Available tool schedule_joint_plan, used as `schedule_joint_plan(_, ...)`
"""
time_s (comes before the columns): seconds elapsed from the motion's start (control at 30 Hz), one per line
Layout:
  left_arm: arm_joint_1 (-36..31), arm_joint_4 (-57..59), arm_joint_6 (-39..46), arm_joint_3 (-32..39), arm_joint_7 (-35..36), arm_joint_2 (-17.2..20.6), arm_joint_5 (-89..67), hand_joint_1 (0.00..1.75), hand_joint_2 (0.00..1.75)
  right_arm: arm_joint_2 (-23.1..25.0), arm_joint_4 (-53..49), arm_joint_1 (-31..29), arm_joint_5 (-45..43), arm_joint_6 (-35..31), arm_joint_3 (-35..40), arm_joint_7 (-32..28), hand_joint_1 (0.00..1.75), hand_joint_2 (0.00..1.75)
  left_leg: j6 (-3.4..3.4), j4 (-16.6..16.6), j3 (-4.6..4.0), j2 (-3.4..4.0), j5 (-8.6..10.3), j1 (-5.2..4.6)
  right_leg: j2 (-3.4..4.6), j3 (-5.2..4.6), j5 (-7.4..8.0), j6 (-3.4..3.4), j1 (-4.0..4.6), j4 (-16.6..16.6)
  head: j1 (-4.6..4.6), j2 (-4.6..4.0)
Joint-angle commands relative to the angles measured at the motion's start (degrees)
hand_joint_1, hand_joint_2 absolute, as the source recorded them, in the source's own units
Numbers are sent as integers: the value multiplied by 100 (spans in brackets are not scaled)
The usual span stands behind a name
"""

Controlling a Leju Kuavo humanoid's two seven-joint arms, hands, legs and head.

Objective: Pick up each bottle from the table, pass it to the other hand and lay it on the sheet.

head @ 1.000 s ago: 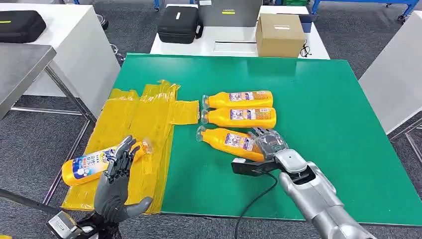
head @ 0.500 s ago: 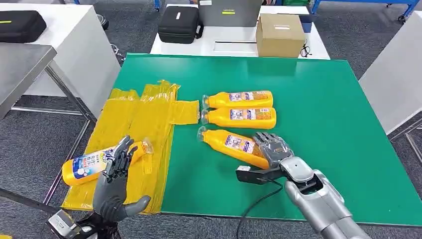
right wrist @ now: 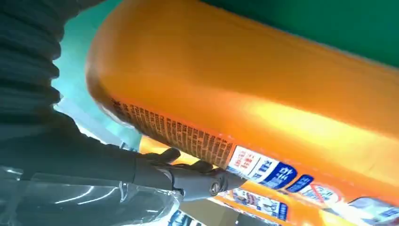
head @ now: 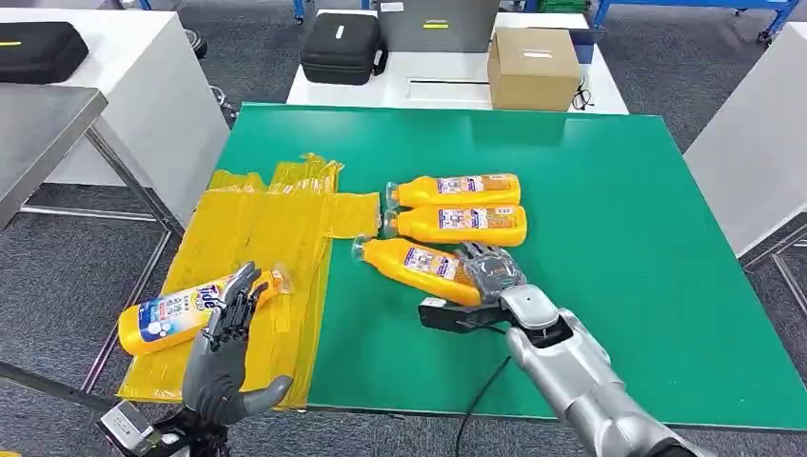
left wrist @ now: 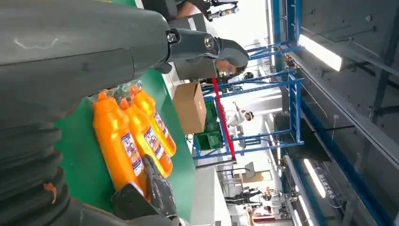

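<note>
Three orange bottles lie on the green table (head: 619, 209), caps toward the yellow sheet (head: 271, 233). My right hand (head: 490, 271) touches the base end of the nearest bottle (head: 414, 262), which is angled with its cap toward the sheet. Close up in the right wrist view, that bottle (right wrist: 263, 94) lies against dark fingers (right wrist: 188, 179). The two other bottles (head: 457, 188) (head: 457, 224) lie side by side just behind it. Another bottle (head: 171, 312) with a blue label rests on the sheet's near left corner. My left hand (head: 224, 352) stands open beside it, fingers up, holding nothing.
A cardboard box (head: 533, 67) and a black case (head: 343, 46) sit on the white table beyond the far edge. A grey metal table (head: 38, 124) stands at the left. A white table (head: 761, 152) flanks the right side.
My right hand has pushed the nearest bottle left toward the sheet, its cap now nearer the sheet's edge. The left hand has barely moved.
</note>
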Motion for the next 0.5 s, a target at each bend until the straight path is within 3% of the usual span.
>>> schedule_joint_plan(0.03, -63, 329, 31, 256, -127, -106, -24, 0, 175, 890, 1630, -601, 151, -178, -205, 351, 0, 175, -12, -6, 20, 22, -5, 8, 26, 13, 4, -12, 8, -9, 0, 0)
schedule_joint_plan(0.5, -74, 287, 133, 340, -127, -196, -38, 0, 175, 1030, 2106, -746, 339, 60, -183, 475, 0, 175, -13, -5, 19, -8, 3, 12, -3, 18, 9, -21, 11, -13, 0, 0)
